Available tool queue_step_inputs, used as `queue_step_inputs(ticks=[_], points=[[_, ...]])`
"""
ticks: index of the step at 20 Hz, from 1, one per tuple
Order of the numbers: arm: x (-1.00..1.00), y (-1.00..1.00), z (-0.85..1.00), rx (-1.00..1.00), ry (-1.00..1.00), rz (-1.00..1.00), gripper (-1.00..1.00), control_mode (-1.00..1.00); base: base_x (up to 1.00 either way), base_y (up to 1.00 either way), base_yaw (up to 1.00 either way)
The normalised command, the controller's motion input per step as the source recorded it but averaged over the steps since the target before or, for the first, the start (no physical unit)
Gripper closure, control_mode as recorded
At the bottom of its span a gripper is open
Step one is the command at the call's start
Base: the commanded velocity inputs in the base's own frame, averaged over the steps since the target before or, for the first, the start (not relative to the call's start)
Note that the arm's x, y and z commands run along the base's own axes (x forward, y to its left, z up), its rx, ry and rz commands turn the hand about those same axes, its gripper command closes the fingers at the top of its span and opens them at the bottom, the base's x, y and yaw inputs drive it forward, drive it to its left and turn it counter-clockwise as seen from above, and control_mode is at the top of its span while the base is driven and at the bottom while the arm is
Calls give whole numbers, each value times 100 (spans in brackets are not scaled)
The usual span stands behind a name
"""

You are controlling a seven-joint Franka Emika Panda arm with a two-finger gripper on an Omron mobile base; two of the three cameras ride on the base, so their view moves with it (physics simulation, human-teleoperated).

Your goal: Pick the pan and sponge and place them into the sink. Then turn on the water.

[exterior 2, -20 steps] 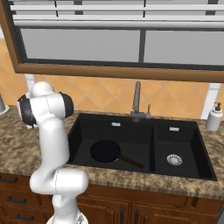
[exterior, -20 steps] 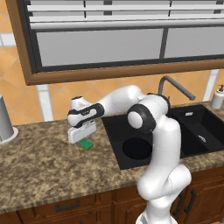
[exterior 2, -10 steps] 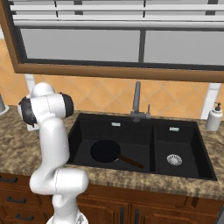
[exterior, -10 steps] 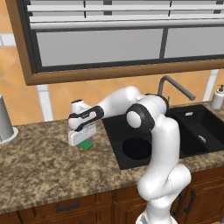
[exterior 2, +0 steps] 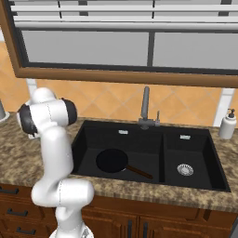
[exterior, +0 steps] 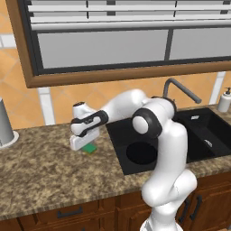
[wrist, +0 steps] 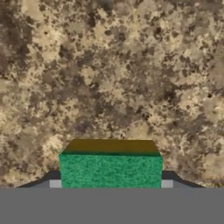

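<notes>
Flanking sponge (wrist: pixel 110 169), end effector (wrist: pixel 110 183) pads.

pan (exterior 2: pixel 112 161) in sink (exterior 2: pixel 200 182) (wide basin), sponge (exterior: pixel 90 148) left

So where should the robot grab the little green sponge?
By its two long sides, coming straight down from above. The sponge lies flat on the counter, green side up, and the gripper already has a finger at each long side.
</notes>
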Motion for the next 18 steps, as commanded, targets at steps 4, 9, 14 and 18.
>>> queue_step_inputs(ticks=[4,9,14,18], points=[[-14,-80,34,0,-8,-6,100,-100,0,0,0],[0,-100,33,7,-4,-13,100,-100,0,0,0],[22,-100,6,3,0,-21,100,-100,0,0,0],[2,-99,0,3,2,-27,100,-100,0,0,0]])
